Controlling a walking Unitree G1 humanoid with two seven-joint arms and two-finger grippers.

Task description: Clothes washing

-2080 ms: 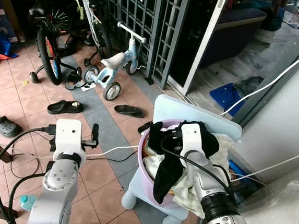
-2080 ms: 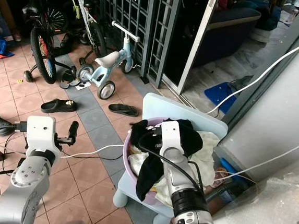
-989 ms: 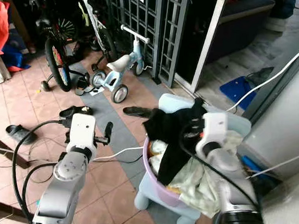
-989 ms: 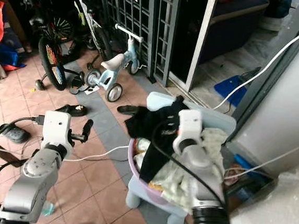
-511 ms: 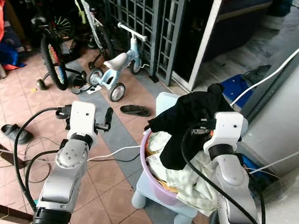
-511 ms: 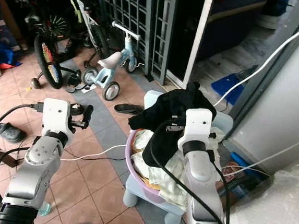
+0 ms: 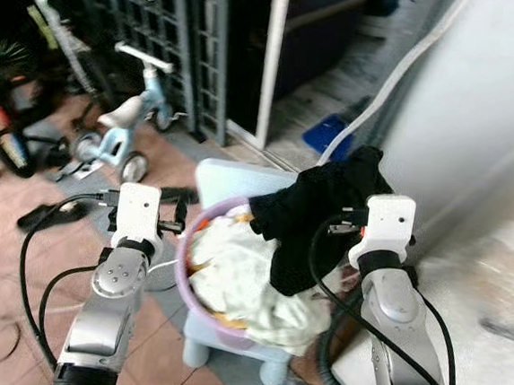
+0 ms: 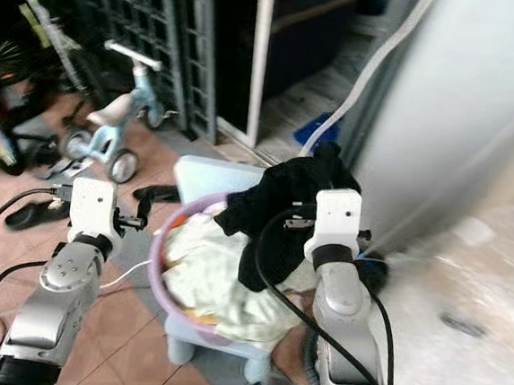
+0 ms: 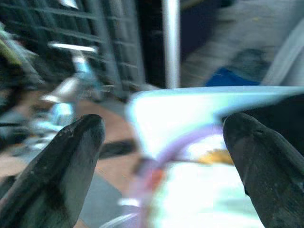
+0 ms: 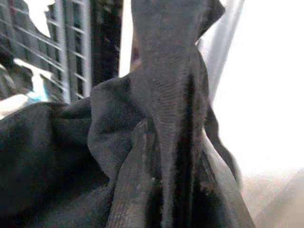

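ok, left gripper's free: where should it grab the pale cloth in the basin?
Probably the raised crumpled hump of the pale cloth, from above and the robot's left, where the open left gripper sits by the basin rim. The far side lies under the black garment.

Soft cloth, smooth plastic, dark metal bars.
The black garment [image 7: 318, 211] looks matt, finely ribbed; pale laundry [image 7: 241, 277] crumpled and soft; lilac basin [image 7: 195, 302] and blue stool [image 7: 232, 174] smooth plastic; grille [image 7: 176, 32] dark metal.

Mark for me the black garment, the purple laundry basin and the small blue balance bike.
black garment [image 7: 313, 215], left eye view, on the bunched cloth hanging from the right gripper.
purple laundry basin [image 7: 188, 231], left eye view, on its left rim.
blue balance bike [image 7: 124, 118], left eye view, on the seat.
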